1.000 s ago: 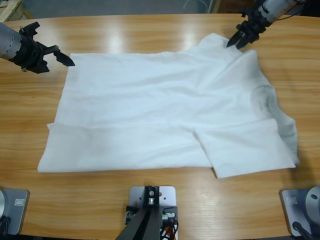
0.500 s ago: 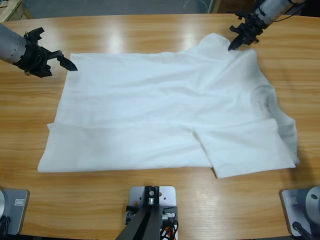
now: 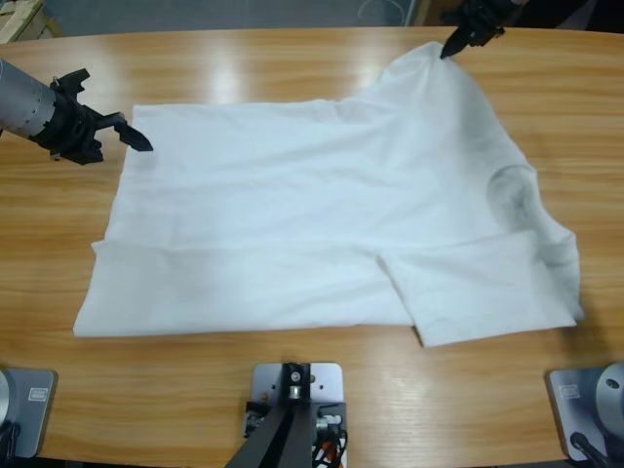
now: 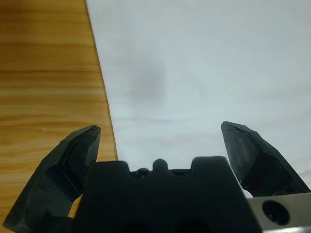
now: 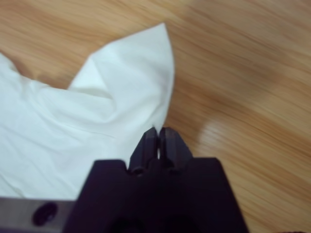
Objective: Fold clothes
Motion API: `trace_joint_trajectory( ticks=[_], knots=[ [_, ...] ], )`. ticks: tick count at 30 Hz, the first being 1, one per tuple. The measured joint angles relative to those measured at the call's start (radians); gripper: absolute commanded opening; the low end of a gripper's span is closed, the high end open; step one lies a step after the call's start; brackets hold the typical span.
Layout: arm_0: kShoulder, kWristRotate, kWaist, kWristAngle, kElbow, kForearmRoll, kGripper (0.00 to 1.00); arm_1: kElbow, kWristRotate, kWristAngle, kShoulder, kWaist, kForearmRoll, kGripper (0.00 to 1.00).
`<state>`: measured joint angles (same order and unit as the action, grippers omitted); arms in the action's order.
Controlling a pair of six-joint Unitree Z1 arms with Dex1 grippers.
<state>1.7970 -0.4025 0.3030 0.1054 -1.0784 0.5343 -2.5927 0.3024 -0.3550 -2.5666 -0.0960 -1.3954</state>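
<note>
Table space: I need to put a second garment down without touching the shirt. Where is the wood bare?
The table is bare along the far edge beyond the T-shirt, and in the near strip between its hem and the rig. The left end is crowded by the left hand, and the far right corner by the right hand.

I can read no text, label or number anywhere. The faint dark roundish patch on my T-shirt [image 3: 322, 214] near its right-hand end in the high view [image 3: 509, 192] is its shaded neck opening, not a print.
</note>
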Motion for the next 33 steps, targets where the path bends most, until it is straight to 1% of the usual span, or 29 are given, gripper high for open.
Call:
trace_joint_trajectory(
  ticks=[5,8,11,15,23,24,25,26,31,33],
  knots=[
    [0.0,-0.005,-0.012,0.0,0.0,0.0,0.968,0.027,-0.02,0.075,0.01,0.0,-0.008,0.0],
    [0.0,-0.005,-0.021,0.0,0.0,0.0,0.968,0.062,-0.059,0.142,0.038,0.002,-0.021,0.0],
    [0.0,-0.005,-0.023,0.0,0.0,0.0,0.968,0.113,-0.119,0.187,0.076,0.005,-0.045,0.0],
    [0.0,-0.005,-0.023,0.0,0.0,0.0,0.971,0.185,-0.195,0.197,0.098,0.003,-0.103,0.0],
    [0.0,-0.005,-0.023,0.0,0.045,0.0,0.973,0.446,-0.233,0.167,0.114,-0.075,-0.115,0.0],
    [-0.001,-0.005,-0.023,0.0,0.052,0.0,0.973,0.472,-0.238,0.167,0.115,-0.076,-0.115,0.358],
    [-0.001,-0.005,-0.023,0.0,0.06,0.0,0.973,0.499,-0.244,0.167,0.119,-0.076,-0.115,0.896],
    [-0.001,-0.005,-0.023,0.0,0.071,0.0,0.973,0.522,-0.254,0.167,0.127,-0.076,-0.115,0.998],
    [-0.002,-0.005,-0.023,0.0,0.089,0.0,0.973,0.552,-0.308,0.238,0.215,-0.074,-0.115,1.0],
    [-0.005,-0.005,-0.023,0.0,0.09,0.0,0.973,0.544,-0.313,0.246,0.265,-0.073,-0.115,1.0]
  ],
)
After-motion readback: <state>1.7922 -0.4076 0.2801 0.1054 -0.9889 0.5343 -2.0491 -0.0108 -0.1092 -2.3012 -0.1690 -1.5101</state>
